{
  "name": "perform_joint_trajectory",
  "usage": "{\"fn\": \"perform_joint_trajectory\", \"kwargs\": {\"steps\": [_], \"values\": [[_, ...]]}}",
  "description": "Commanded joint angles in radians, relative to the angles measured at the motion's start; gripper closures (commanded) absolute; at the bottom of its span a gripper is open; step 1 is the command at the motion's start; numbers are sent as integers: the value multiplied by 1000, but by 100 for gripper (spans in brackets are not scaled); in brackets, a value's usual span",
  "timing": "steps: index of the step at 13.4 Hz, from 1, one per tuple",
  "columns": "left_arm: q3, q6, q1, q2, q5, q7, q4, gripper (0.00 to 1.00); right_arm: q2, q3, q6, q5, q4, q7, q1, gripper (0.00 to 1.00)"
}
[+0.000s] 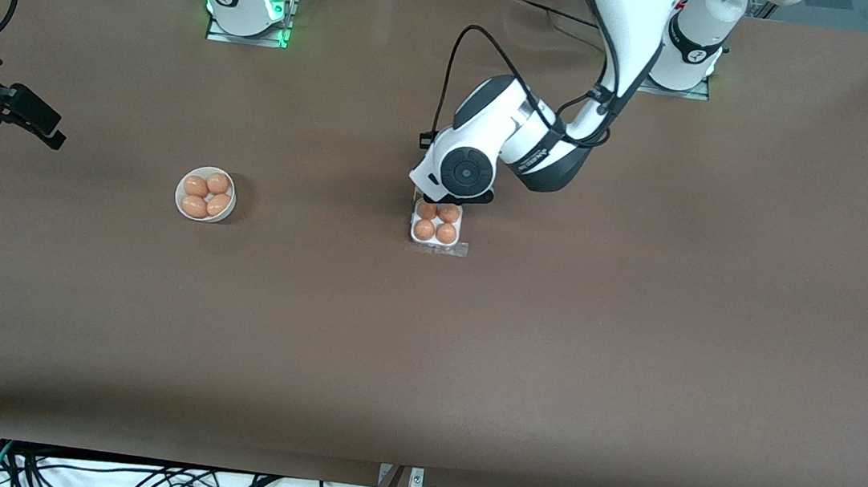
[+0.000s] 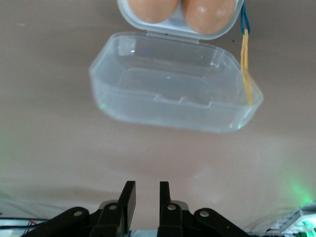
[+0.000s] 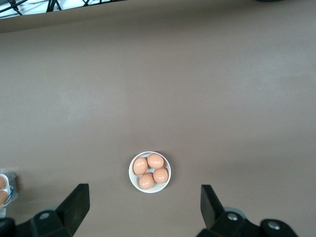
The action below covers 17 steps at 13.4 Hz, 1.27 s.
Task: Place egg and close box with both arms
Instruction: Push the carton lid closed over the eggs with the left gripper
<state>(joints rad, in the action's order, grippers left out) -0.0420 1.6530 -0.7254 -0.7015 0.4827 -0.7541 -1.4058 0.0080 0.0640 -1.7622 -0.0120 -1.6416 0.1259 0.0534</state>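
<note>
With four orange-brown eggs seated in the small white four-cell carton (image 1: 436, 223), its clear hinged lid (image 2: 173, 84) is approached by the left claw (image 2: 146, 195), partly open; the right claw (image 3: 143, 202), held apart, waits. Lid-folding is judged next.

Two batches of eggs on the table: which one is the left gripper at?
The four in the box, mid-table; the left gripper, partly open and empty, hangs by its open lid. The bowl batch lies toward the right arm's end.
</note>
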Motion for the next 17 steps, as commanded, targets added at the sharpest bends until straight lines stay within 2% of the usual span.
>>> {"fn": "perform_joint_trajectory", "kwargs": {"steps": [1,9,17], "values": [[16,24,-8,-26,10,-14,38,72,-14,-13,3,6,-4,-101,-6,0],[22,140,-8,-26,5,-10,38,71,-2,-9,4,4,-4,-121,-7,0],[57,159,-2,-30,7,-10,62,65,-2,-12,9,4,-6,-109,-3,0]]}}
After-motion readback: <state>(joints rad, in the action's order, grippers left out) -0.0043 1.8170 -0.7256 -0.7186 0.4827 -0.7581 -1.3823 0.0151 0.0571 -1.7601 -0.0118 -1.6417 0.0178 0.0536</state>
